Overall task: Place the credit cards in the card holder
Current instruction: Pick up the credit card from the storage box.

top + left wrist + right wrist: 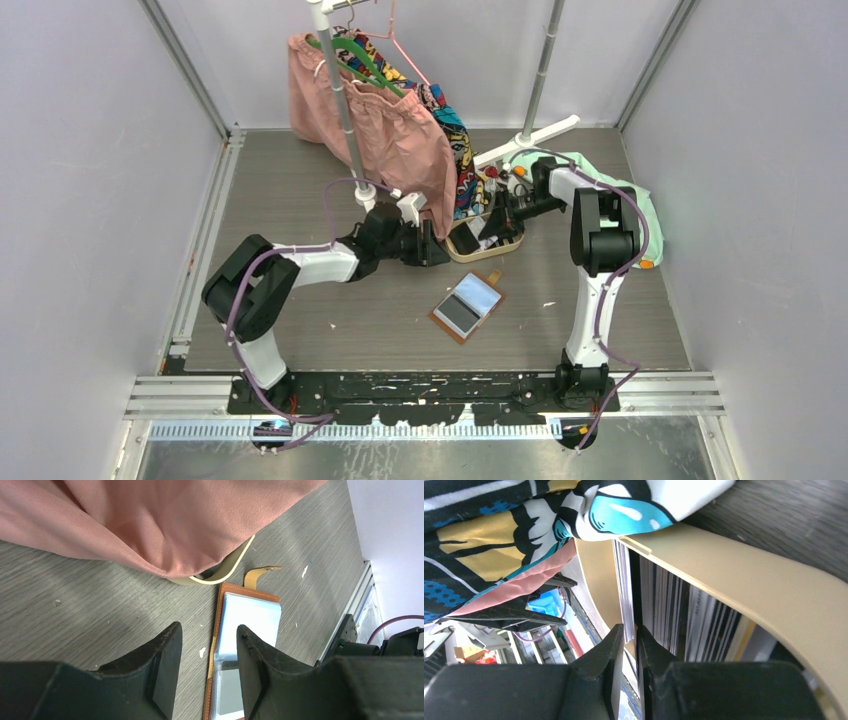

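Credit cards edge-on in tray, in line w/ R gripper, near-closed astride one, grip unclear; L gripper parted, empty, by card holder.

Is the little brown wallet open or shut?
Open. The card holder lies spread flat, its bluish inside pockets facing up, snap strap loose.

desk: grey wood-grain surface, matt
card holder: tan leather, stitched edge; pockets glossy clear plastic
tray: smooth beige plastic, satin
hanging cloth: pink weave, matt
my left fingers: black plastic, matt
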